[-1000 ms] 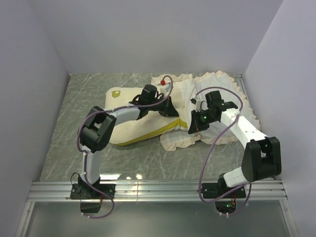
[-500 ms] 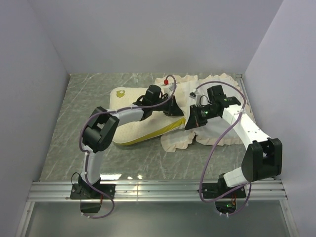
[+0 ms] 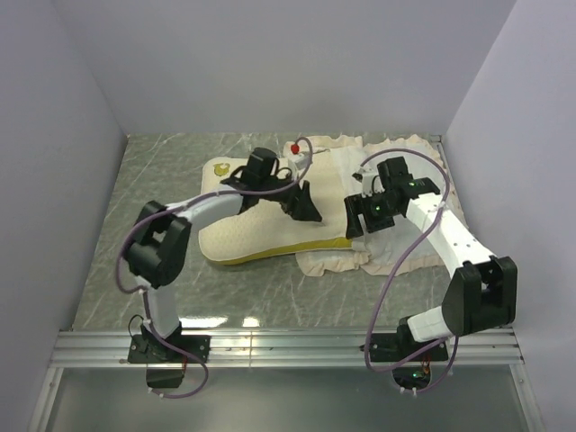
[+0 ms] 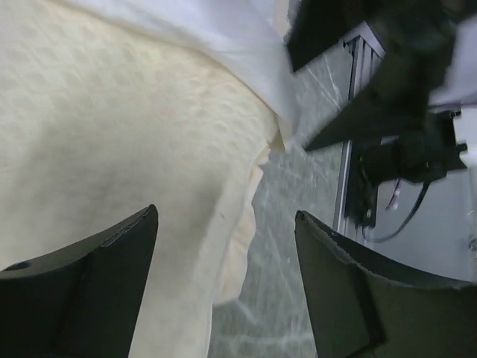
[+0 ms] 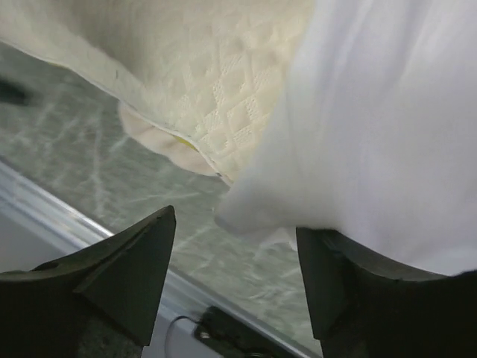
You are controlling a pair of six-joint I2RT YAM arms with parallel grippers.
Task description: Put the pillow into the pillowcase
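Since the earlier frames the left arm's elbow has swung out toward 9 o'clock. The right gripper (image 3: 356,221) has pulled back a little toward 3 o'clock from where it nearly met the left gripper (image 3: 306,212). The pillowcase (image 3: 337,175), bunched and lifted before, now lies flatter toward the far wall.

In the top view the pillow (image 3: 256,236) lies on the table (image 3: 135,225) with its long axis running from about 10 o'clock to 4 o'clock. Its 4 o'clock end reaches the pillowcase. White cloth overlaps that end from the 3 o'clock side, and ruffled trim shows beneath it on the near side. We judge the end is only just started into the opening, with most of the pillow outside.

Both wrist views show the fingers spread apart with nothing between them. The left pair hangs over dimpled pillow surface, and the white cloth edge lies beyond the fingertips. The right pair hangs over the spot where the pillow's corner, with its yellow band, meets the white cloth.

What matters for the next move is that the opening lies at 3 to 4 o'clock from the pillow's body. The left gripper is the nearer one to the pillow, sitting over its right half. The right gripper is nearer the cloth edge, just off the pillow's end. Pushing along the long axis toward 4 o'clock while the cloth edge is held up seems to us the natural course.
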